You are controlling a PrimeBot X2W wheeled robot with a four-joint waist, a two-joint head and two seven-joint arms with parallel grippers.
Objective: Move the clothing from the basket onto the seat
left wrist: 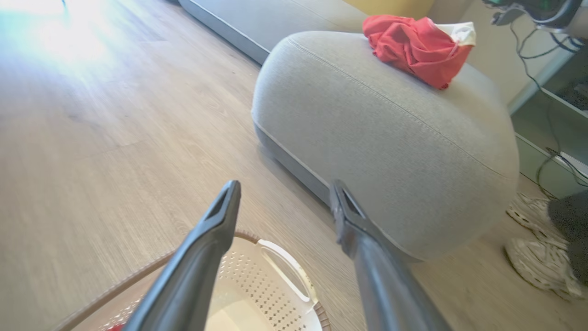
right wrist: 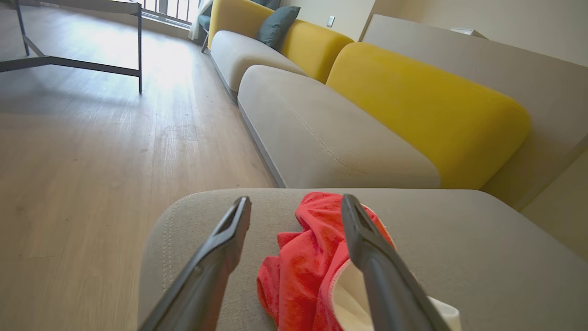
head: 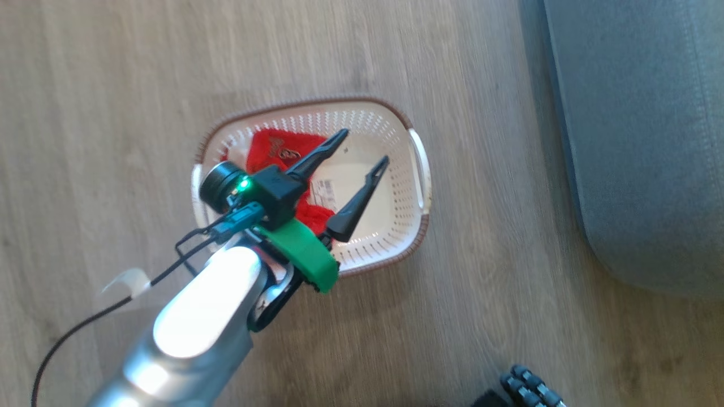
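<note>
over the basket (head: pixel 396 192) on the wooden floor (head: pixel 113 85), the left jaws stand wide apart and hold nothing. one red piece of clothing (head: pixel 271 150) lies inside the basket, toward its left side in the head view, beside the paper label (head: pixel 323 192). on the grey seat (right wrist: pixel 459 239), the right jaws are spread wide and grip nothing. a red, white-cuffed garment (right wrist: pixel 303 271) lies loose on the cushion between and beneath them.

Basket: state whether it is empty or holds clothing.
Not empty: red clothing lies inside the basket, beside its paper label.
</note>
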